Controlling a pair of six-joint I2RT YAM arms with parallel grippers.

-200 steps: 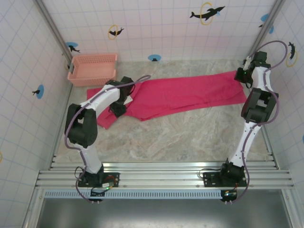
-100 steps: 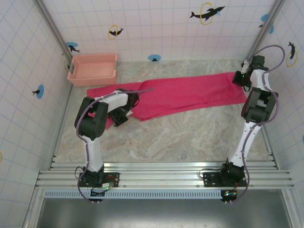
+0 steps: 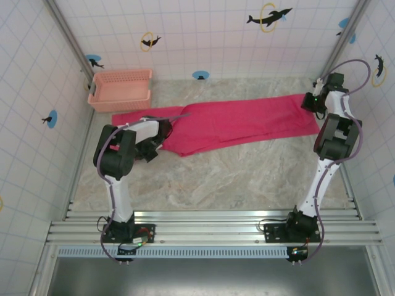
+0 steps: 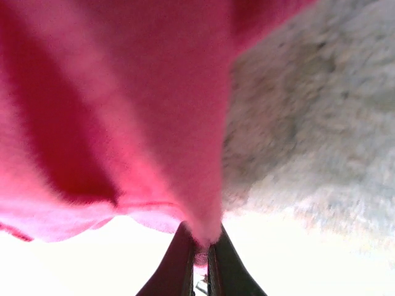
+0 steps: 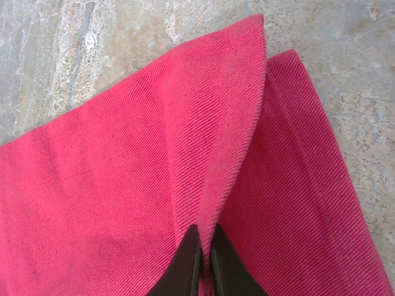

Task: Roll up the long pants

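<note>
At far left, basket [image 3: 120, 89] sits in the back corner of the table [image 3: 247, 179]. Just in front of it the pants [image 3: 241, 123] begin. They lie long across the back half of the table, left end near the basket, right end near the right wall, mostly flat, no roll. My left gripper [image 3: 150, 150] is down at the near edge of the left end. Its wrist view is blurry, but my fingers [image 4: 179, 265] are together, pinching a fold of pink cloth, with bare table to the right. My right gripper [image 3: 311, 102] is at the far right end. Wrist view shows it [image 5: 202, 237] clamped on a stitched hem edge, which stands up as a ridge. A second layer lies flat just beside it on the table.
</note>
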